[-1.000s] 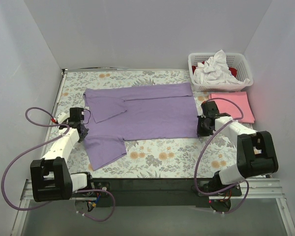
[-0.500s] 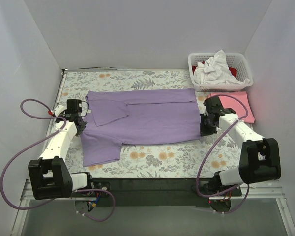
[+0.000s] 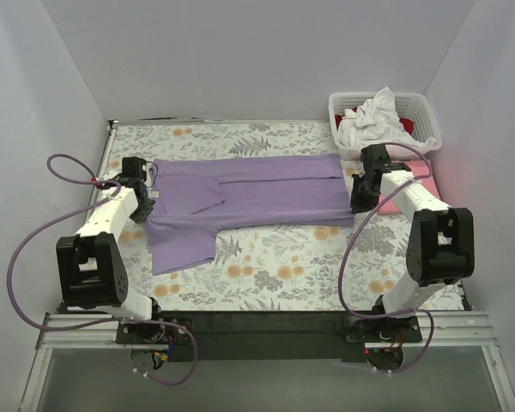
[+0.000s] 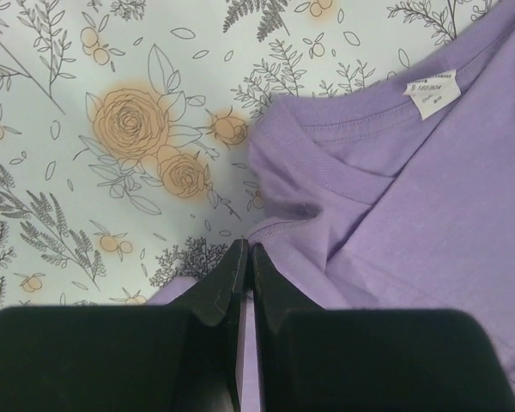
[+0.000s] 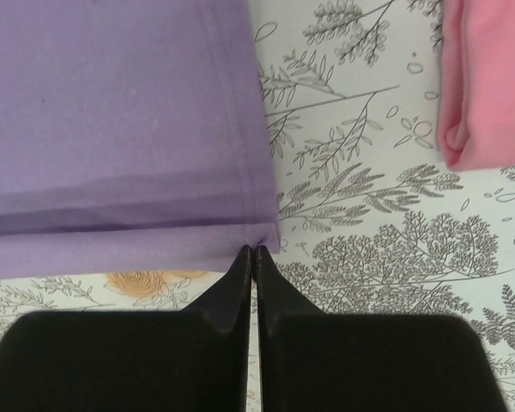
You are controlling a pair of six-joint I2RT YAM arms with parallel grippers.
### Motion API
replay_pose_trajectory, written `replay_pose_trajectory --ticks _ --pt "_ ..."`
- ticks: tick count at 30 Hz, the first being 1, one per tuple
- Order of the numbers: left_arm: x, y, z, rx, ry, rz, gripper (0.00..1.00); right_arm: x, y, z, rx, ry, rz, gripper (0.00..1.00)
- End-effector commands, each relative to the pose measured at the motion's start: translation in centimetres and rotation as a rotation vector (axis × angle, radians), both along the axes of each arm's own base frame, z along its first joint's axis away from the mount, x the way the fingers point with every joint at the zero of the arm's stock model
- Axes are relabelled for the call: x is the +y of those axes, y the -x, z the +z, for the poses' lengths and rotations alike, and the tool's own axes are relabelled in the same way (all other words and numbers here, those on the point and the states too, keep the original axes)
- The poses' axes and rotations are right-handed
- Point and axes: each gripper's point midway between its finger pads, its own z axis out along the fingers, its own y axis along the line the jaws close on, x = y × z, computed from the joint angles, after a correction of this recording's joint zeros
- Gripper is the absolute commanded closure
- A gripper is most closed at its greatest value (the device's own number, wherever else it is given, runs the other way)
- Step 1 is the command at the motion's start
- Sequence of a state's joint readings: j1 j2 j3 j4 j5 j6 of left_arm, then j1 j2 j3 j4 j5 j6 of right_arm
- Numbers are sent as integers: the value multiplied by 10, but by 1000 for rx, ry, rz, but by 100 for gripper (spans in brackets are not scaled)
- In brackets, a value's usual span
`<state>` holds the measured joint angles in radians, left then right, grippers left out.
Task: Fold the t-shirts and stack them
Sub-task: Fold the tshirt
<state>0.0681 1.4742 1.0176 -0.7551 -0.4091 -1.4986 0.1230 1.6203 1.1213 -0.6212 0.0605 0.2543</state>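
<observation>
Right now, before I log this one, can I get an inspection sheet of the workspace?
Surface: floral cloth, flat.
Job's things: purple tee folded lengthwise, one sleeve out; pink tee folded at right; white tee and red tee in basket.
Clutter: nothing seen.
Grippers: left fingers shut on purple tee near collar; right fingers shut on its hem corner.
Cables: left cable and right cable loop beside their arms.
Surroundings: white walls.

We saw plain white walls (image 3: 240,51) enclosing a table (image 3: 266,319) on three sides, draped in a floral-patterned cloth (image 3: 283,266), a metal rail (image 3: 463,323) along its near edge, under soft, even light.
</observation>
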Motion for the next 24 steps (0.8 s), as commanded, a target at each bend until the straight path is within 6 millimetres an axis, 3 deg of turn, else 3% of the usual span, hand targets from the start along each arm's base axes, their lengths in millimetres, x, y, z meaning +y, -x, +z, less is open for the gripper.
replay_pose_trajectory --ticks 1,4,12,16,24 --pt "8 -22 9 -36 -42 11 100 -13 -32 16 -71 26 -28 99" --pt "9 -30 1 -9 -38 11 100 -17 -43 14 -70 22 -43 99" --pt "14 -54 8 -33 -60 15 100 -11 -76 22 -103 -8 -35 99" --pt "16 -61 11 -48 -75 10 100 -11 -87 22 -111 -4 -27 99" --pt "14 -71 -2 -38 -61 -9 100 -13 -106 18 -125 17 -18 99"
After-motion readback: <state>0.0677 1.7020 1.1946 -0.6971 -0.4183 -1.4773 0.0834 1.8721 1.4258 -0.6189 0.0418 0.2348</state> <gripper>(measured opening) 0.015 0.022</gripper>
